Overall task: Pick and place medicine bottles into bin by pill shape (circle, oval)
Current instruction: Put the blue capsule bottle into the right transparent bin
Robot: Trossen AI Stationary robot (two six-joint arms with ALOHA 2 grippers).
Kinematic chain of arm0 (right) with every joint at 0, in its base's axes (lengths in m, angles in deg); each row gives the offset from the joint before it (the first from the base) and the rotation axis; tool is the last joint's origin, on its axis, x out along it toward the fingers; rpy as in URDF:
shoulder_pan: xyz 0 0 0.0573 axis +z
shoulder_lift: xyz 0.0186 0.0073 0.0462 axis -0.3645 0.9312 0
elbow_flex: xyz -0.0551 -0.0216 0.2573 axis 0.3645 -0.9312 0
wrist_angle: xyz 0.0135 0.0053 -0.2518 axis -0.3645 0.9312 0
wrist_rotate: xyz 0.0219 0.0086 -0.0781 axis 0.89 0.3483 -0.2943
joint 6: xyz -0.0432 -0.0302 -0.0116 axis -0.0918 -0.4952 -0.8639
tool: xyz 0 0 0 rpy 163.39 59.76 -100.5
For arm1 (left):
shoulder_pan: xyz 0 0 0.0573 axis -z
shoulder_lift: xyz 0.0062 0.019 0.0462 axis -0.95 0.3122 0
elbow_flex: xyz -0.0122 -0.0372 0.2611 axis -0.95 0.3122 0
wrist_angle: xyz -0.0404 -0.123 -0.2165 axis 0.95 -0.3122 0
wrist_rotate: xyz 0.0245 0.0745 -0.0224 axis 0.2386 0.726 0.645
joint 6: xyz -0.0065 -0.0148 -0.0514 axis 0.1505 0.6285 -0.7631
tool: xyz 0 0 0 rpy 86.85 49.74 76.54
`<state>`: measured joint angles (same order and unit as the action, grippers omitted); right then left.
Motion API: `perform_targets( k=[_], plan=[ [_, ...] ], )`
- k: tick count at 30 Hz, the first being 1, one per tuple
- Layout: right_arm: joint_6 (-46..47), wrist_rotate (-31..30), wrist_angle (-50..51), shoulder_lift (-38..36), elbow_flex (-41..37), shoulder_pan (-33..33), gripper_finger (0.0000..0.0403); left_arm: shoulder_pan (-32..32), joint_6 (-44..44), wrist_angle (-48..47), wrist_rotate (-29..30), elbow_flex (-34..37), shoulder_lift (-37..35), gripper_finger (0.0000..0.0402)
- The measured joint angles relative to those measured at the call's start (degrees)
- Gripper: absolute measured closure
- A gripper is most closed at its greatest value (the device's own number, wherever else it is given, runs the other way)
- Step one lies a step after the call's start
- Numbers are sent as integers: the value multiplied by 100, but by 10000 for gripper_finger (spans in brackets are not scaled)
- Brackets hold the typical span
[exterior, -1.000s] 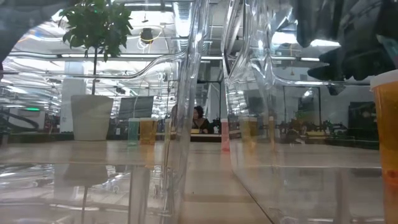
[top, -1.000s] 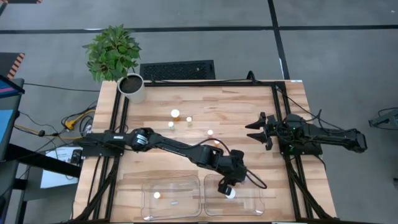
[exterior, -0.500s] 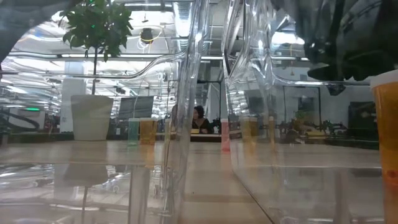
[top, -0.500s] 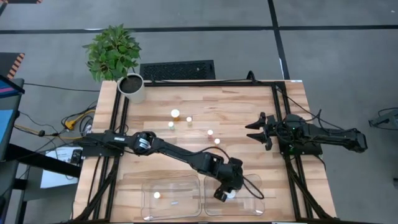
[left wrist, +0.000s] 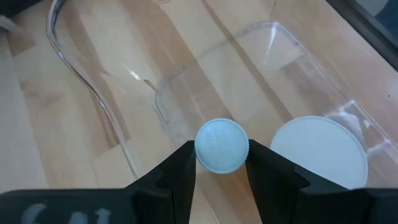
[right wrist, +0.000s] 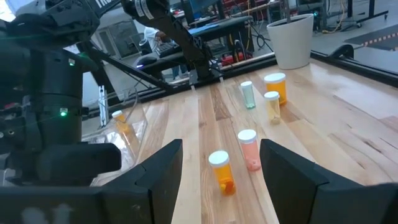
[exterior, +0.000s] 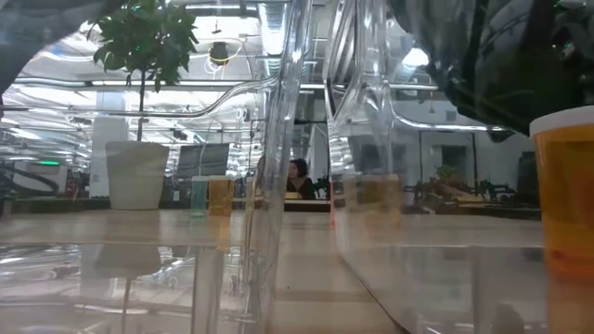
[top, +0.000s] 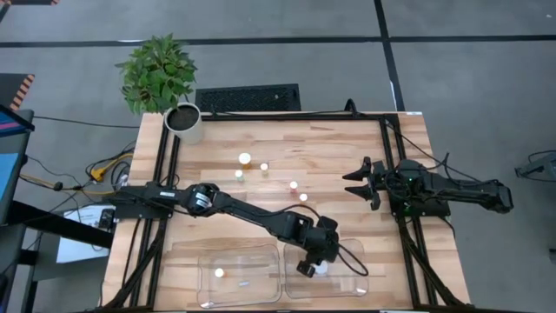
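Plant pot (top: 184,121), white, sits at table's far-left corner. Left bin (top: 239,276), clear, at near edge: one white-capped bottle (top: 219,273) inside. Five more bottles stand loose mid-table: large one (top: 245,159), then small ones (top: 238,174), (top: 264,167), (top: 294,185), (top: 303,197); all upright, apart from each other.

Left arm reaches diagonally across table to right bin (top: 347,280). Left gripper (left wrist: 219,163) is inside/over that bin, fingers (left wrist: 180,171) clamped on a small bottle's white cap (left wrist: 221,145). Larger bottle (left wrist: 318,151) stands just beside it in same bin; low view shows amber body, white cap (exterior: 562,190).

Right arm rests at table's right side, clear of bottles. Right gripper (top: 355,183) has fingers (right wrist: 157,168) spread wide, holding nothing, pointing twd. loose bottles.
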<state>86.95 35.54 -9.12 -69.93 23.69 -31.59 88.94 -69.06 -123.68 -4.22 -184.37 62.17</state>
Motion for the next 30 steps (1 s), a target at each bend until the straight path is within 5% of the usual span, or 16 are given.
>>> perform_targets(
  k=[30],
  plan=[
    [-1,0,1,0,0,0,178,11,279,-117,30,2,0,276]
  ],
)
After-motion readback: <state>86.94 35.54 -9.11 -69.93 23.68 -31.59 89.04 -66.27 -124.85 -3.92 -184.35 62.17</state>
